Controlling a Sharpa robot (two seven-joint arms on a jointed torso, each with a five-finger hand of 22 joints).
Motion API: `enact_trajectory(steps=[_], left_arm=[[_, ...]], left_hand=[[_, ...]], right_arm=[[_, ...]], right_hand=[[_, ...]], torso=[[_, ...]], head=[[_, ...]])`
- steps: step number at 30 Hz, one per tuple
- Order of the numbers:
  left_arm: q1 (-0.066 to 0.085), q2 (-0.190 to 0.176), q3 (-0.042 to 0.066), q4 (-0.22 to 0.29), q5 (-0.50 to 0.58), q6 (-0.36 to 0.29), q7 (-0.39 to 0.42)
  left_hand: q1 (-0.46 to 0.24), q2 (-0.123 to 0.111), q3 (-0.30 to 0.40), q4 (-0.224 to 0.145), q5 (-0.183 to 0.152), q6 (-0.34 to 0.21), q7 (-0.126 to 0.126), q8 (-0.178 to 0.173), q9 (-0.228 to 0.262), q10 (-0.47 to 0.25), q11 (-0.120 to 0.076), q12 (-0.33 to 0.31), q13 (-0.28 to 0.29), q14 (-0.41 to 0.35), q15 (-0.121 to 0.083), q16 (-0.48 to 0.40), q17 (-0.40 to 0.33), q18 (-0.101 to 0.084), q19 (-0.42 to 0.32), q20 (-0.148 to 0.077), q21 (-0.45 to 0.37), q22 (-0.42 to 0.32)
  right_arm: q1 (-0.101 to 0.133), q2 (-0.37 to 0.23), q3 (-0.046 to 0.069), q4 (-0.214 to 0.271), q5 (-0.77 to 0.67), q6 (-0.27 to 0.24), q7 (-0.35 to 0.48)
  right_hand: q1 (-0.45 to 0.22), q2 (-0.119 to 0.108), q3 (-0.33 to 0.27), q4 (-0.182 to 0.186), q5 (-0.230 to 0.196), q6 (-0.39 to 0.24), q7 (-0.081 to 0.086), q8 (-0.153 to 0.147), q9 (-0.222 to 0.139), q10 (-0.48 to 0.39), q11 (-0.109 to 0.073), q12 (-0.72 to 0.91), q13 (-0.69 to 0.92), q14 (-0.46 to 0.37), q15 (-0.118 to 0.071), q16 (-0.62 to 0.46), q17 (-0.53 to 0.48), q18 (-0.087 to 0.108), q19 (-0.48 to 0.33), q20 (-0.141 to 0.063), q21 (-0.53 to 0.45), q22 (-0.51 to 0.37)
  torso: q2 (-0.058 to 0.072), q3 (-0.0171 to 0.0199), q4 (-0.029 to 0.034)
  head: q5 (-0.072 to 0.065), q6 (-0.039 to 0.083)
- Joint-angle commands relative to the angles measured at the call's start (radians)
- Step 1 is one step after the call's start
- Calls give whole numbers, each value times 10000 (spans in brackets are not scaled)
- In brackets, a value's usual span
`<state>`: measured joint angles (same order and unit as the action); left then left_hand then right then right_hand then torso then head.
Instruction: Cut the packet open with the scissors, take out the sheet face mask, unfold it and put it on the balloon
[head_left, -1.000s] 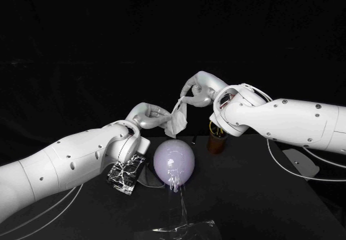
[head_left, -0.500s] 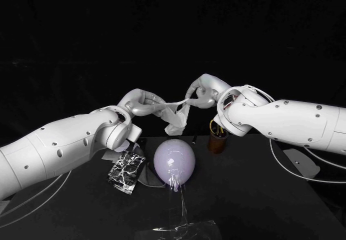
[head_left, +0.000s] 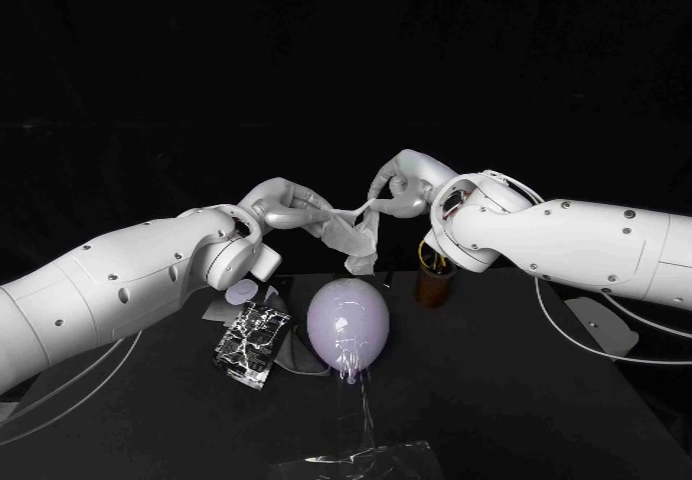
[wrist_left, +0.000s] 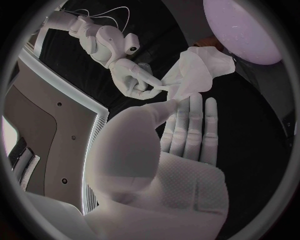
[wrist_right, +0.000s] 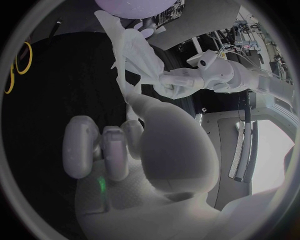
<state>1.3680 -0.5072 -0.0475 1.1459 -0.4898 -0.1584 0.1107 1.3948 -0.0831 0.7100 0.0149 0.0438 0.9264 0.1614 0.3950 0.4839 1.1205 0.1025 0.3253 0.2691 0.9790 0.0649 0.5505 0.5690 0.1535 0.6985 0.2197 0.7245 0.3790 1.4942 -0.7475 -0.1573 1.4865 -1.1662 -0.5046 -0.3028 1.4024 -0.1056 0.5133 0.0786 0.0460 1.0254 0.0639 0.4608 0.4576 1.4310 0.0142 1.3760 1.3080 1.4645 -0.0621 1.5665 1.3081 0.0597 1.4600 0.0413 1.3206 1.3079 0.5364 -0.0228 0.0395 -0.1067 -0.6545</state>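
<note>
Both hands hold the white sheet face mask (head_left: 352, 229) up in the air above the balloon, partly folded and hanging between them. My left hand (head_left: 287, 209) pinches its left end, and my right hand (head_left: 401, 189) pinches its right end. The pale lilac balloon (head_left: 349, 321) stands upright on the table under the mask, not touching it. The left wrist view shows the mask (wrist_left: 201, 70) at my left hand's fingertips (wrist_left: 187, 102), with my right hand (wrist_left: 134, 82) gripping it beyond and the balloon (wrist_left: 245, 27) nearby. The black-and-white packet (head_left: 253, 345) lies left of the balloon.
A brown cup (head_left: 433, 284) stands behind the balloon on the right. Yellow scissor handles (wrist_right: 17, 61) stick up out of the cup. A clear plastic stand (head_left: 361, 462) sits at the table's front edge. A small lilac disc (head_left: 242, 292) lies near the packet.
My left hand has risen and drawn to the left, so the mask, which hung down a second ago, is now stretched between the two hands. The right hand has barely moved.
</note>
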Motion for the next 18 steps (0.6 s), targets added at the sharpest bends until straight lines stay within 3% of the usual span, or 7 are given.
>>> enact_trajectory(steps=[1,13,18], left_arm=[[101,64,20,-145,834,482,-227],[474,246,29,-373,2257,722,-655],[603,380,96,-446,2892,579,-897]], left_hand=[[-114,6,89,-8,61,-125,1,108,2603,-90,-7,101,105,-89,-2,132,36,83,-100,20,167,100],[-325,-53,346,-49,61,-256,16,242,3294,-135,-39,328,359,131,-121,1079,422,264,-34,-41,1161,682],[-416,-84,568,-41,62,-302,33,259,3542,-94,-44,344,387,200,-161,1364,520,290,-15,-129,1494,866]], right_arm=[[-17,39,-5,-64,-84,171,118],[-170,312,-38,-420,-68,234,272],[-256,518,-56,-721,-31,140,466]], right_hand=[[-53,44,64,3,28,39,-1,48,9,537,-255,10,1187,1063,-79,43,2627,-152,373,-34,9,2039],[-80,33,77,3,28,27,2,47,10,521,-251,-28,1162,1063,-77,43,2627,-131,337,-33,-111,2011],[-105,22,86,5,27,12,5,45,10,519,-248,-32,1162,1063,-75,43,2627,-128,330,-32,-128,2006]], torso=[[-3,0,3],[-6,-5,10],[-6,-6,8]], head=[[10,4],[100,19],[124,31]])
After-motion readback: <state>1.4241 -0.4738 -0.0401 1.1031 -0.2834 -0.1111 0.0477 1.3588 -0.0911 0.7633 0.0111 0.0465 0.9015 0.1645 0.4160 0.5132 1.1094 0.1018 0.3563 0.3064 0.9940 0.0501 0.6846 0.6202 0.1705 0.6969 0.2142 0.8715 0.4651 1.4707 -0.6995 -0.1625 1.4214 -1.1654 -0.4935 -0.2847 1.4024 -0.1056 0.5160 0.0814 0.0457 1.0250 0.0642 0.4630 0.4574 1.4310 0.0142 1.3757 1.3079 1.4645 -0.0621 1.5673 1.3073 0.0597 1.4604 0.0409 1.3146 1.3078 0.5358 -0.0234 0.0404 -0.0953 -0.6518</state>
